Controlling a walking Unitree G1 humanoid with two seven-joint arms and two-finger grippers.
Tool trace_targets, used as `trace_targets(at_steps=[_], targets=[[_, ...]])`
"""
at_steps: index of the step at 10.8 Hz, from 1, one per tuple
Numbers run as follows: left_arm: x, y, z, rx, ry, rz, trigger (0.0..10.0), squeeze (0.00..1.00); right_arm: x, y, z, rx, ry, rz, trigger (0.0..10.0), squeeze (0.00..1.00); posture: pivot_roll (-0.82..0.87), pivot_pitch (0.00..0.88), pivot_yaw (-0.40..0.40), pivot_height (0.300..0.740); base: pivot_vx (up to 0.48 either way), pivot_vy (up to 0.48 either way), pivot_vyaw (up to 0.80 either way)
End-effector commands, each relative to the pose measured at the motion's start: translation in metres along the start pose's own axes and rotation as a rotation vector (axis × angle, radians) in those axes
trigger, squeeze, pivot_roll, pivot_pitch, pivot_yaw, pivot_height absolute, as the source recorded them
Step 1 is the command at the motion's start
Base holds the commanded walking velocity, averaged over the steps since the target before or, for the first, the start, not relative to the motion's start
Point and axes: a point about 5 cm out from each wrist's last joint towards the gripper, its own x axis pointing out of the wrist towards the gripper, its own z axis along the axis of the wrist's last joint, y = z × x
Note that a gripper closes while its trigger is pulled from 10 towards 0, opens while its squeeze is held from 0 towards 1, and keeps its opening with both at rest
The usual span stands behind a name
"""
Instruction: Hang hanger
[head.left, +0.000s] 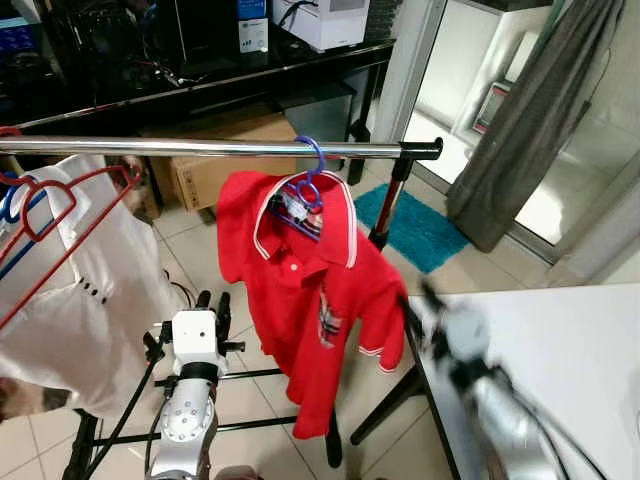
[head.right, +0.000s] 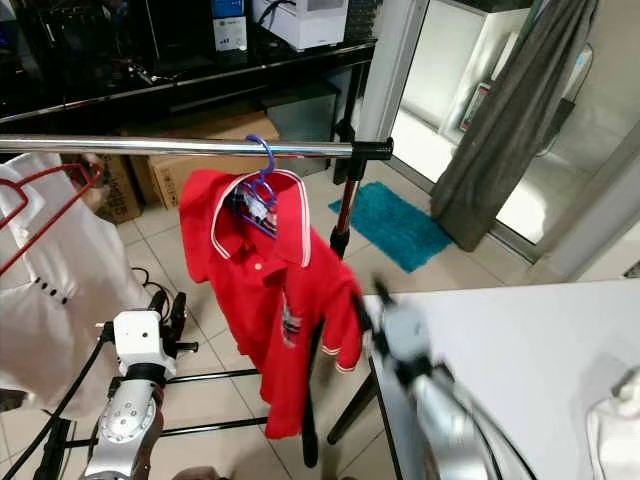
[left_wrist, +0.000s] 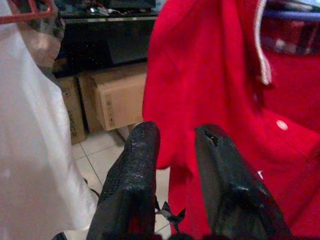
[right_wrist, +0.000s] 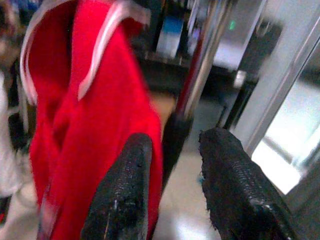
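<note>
A blue hanger (head.left: 312, 172) carrying a red polo shirt (head.left: 305, 290) hangs by its hook on the chrome rail (head.left: 200, 148), near the rail's right end. My left gripper (head.left: 214, 298) is low, to the left of the shirt, pointing forward; its fingers (left_wrist: 140, 165) stand open with nothing between them, and the shirt (left_wrist: 220, 85) is just beyond them. My right gripper (head.left: 422, 300), blurred by motion, is at the shirt's right sleeve, below the rail; it is open (right_wrist: 175, 140) and holds nothing.
A white garment (head.left: 80, 290) on a red hanger (head.left: 70, 205) hangs at the rail's left. The rack's upright post (head.left: 392, 195) stands at the right end. A white table (head.left: 560, 340) fills the lower right. Cardboard boxes (head.left: 215, 175), a teal mat (head.left: 420, 225) and a grey curtain (head.left: 520, 120) lie behind.
</note>
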Motion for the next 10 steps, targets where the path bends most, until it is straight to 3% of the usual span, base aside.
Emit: trace_targets(at_steps=[1,4,10], targets=[[0.0037,-0.0046,0.01,-0.014,-0.054,-0.004,10.0,0.0,0.0049,-0.0061,0.0123,0.009,-0.045,-0.029,10.0,0.0,0.16,0.027,-0.049,0.74,0.0,0.0,0.0],[0.0003,-0.0127,0.0156,-0.043,-0.092,-0.014,10.0,0.0,-0.0037,-0.0092,0.0118,0.004,-0.018,-0.026,10.0,0.0,0.17,0.017,-0.057,0.74,0.0,0.102,0.0],[0.0021,-0.0128,0.0184,-0.026,-0.098,-0.027,10.0,0.0,0.0033,-0.0054,0.0109,0.025,0.01,-0.02,10.0,0.0,0.18,0.01,-0.057,0.74,0.0,0.48,0.0]])
